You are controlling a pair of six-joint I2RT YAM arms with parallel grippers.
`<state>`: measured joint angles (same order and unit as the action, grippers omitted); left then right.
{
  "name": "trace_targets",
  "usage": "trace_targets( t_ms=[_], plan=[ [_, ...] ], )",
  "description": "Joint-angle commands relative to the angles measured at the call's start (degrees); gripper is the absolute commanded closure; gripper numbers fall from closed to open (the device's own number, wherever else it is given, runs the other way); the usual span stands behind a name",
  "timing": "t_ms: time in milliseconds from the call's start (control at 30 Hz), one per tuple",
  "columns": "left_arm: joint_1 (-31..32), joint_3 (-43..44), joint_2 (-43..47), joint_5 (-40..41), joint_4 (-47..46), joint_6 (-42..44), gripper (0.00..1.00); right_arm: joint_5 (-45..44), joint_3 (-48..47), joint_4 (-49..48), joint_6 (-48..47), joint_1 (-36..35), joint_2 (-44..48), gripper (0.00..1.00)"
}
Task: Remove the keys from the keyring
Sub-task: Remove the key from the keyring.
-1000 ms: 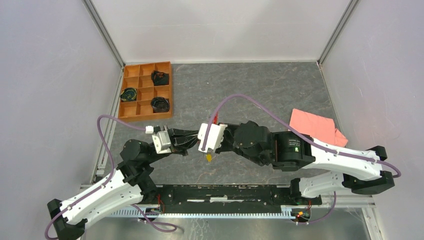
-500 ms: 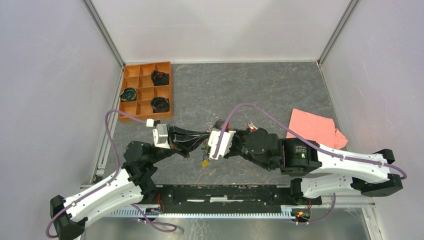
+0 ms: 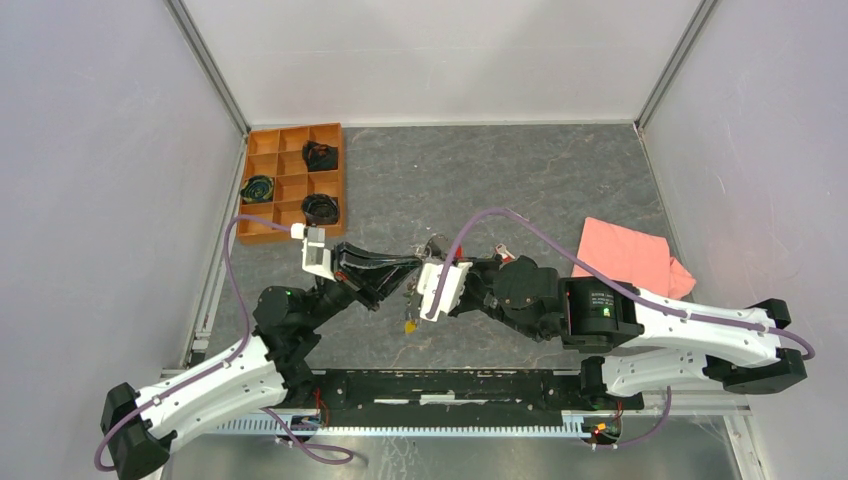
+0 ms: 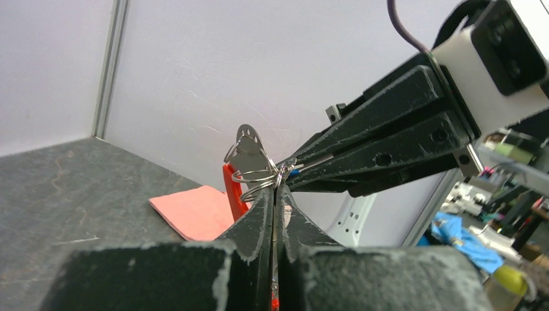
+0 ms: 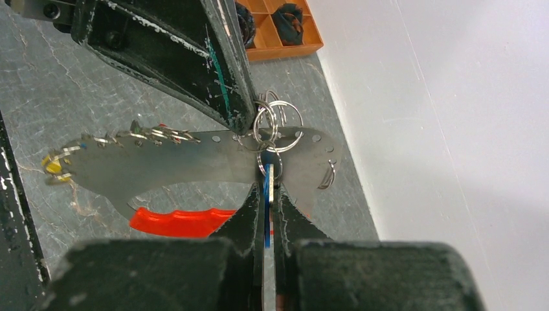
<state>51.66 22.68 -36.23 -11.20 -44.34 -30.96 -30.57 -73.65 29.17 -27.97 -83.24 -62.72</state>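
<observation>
Held up off the table in the lower middle of the overhead frame, the bundle is light and fiddly. The keys [image 5: 155,137] are tiny and stiff, strung edge-on along a flat metal plate [image 5: 194,165], and I judge their smooth blades would slip in a pinch, so the plastic heads are the better hold. The keyring [image 5: 277,126] is thin sprung wire, coiled at the centre of the right wrist frame. It will likely flex and snap back rather than break, and is best held at the coil itself, close to the key being worked off. The red handle fixed below looks rigid but would give little purchase on the ring (it would only let the ring swing). The right gripper [image 5: 266,184] stands at the bottom centre of its own frame, jaws pressed together on a blue key [image 5: 267,172] just under the ring. The left gripper [image 4: 274,191] shows at the upper left of that same view, jaws likewise closed, its tips nipping the ring's wire. The two sets of tips are almost touching. Farther back, the pink cloth [image 3: 625,252] lies at the right of the overhead frame, and the orange tray [image 3: 293,180] sits at the upper left
</observation>
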Motion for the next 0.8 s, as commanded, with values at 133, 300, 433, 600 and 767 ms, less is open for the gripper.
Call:
trace_targets(
  t_ms=[133, 300, 433, 600, 767],
  plan=[
    [-0.2, -1.5, 0.7, 11.0, -6.9, -13.0, 0.98, -1.4, 0.8, -1.9, -1.7, -0.4, 0.1, 1.0],
    [-0.2, -1.7, 0.7, 13.3, -7.0, -14.9, 0.98, -1.9, 1.7, -3.0, -2.8, -0.5, -0.4, 1.0],
    [-0.2, -1.0, 0.4, 13.9, -5.7, -15.5, 0.98, -2.2, 1.6, -3.1, -3.4, -0.5, -1.0, 1.0],
    [-0.2, -0.2, -0.1, 14.1, -4.0, -16.2, 0.98, -2.9, 1.3, -3.1, -4.2, -0.5, -1.7, 1.0],
    [-0.2, 2.1, 0.7, 15.2, 3.7, -12.2, 0.98, -3.2, 1.0, -3.7, -5.0, -0.6, -1.3, 1.0]
  ],
)
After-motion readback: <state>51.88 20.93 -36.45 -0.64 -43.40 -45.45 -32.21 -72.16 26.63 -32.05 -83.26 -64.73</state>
